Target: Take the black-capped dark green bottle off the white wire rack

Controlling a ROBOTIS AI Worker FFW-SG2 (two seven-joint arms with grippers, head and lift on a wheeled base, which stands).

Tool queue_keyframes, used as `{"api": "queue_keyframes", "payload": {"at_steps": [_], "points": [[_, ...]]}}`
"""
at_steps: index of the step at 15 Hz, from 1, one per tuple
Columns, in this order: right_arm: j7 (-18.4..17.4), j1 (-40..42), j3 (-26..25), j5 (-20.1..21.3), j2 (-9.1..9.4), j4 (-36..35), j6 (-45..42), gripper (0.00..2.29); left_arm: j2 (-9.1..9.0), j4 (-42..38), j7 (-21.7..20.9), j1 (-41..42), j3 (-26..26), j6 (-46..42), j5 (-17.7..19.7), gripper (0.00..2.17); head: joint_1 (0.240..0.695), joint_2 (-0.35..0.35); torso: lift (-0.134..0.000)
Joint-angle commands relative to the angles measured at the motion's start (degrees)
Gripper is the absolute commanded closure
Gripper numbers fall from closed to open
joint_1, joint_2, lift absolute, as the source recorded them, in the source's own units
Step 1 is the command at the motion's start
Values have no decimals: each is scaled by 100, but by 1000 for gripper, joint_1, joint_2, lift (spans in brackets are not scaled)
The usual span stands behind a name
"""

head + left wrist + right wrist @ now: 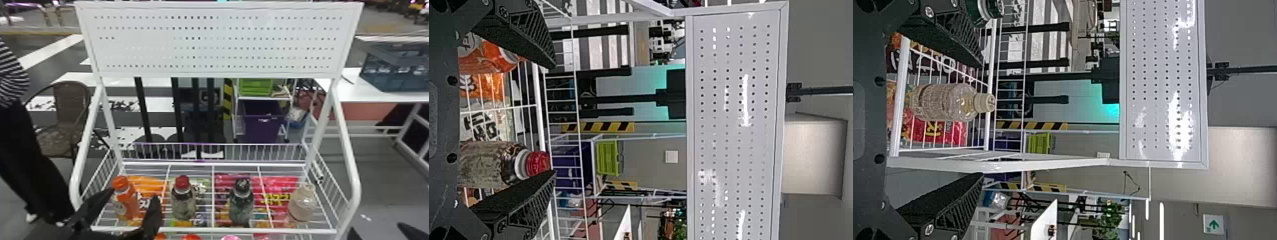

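The black-capped dark green bottle (241,206) stands upright on the white wire rack (249,230), right of the red-capped bottle. In the right wrist view, its dark cap and neck (984,9) show beyond one finger. My left gripper (134,194) is open at the rack's left front, around the orange bottle's area in the head view; in its wrist view the left gripper (554,120) has nothing held. My right gripper (377,228) is low, outside the rack's right front corner. The open right gripper (983,120) has the rack's side rail between its fingers' lines of sight.
Also on the rack are an orange bottle (127,202), a red-capped bottle (183,204) and a clear bottle (302,204) at the right. Colourful packages lie beneath the wires. A perforated white panel (217,41) rises above, with curved side rails (346,159) flanking the shelf.
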Motion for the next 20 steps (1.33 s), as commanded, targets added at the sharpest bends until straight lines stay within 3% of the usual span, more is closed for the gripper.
{"api": "queue_keyframes", "payload": {"at_steps": [1,8,10,14,20], "points": [[0,0,0,0,3,12,0,124,0,20,0,0,0,-9,0,144,499,0,0],[0,-44,0,0,3,91,0,124,-9,20,0,0,0,-27,0,144,499,0,0],[0,-263,71,26,3,460,-35,124,-9,-16,0,0,0,-27,0,144,499,0,0],[0,-1011,1055,475,-23,1919,-984,127,-18,-16,9,-44,-35,-9,0,144,499,0,0],[-220,-2232,2444,782,3,3150,-475,130,-18,20,9,-105,-44,79,0,144,499,0,0]]}}
